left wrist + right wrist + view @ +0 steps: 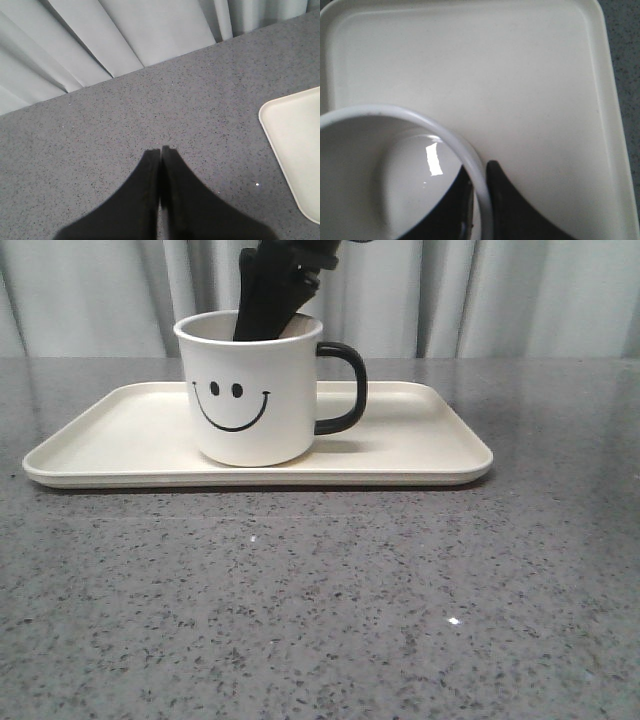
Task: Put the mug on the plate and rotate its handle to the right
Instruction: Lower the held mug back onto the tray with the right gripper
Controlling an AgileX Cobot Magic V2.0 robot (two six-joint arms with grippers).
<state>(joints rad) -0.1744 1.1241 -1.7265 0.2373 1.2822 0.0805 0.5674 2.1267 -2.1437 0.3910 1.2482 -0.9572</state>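
Observation:
The white mug (255,400) with the black smiley face stands upright on the cream plate (420,435), left of its middle. Its black handle (347,388) points to the right in the front view. My right gripper (268,310) comes down from above at the mug's far rim. In the right wrist view the mug (370,112) has its wall pinched in the right gripper (480,172), one finger inside and one outside, over the plate (495,75). My left gripper (161,150) is shut and empty above bare table, with a corner of the plate (295,135) beside it.
The grey speckled table (320,600) runs wide in front of the plate and to both sides. Pale curtains (520,290) hang along the far edge of the table.

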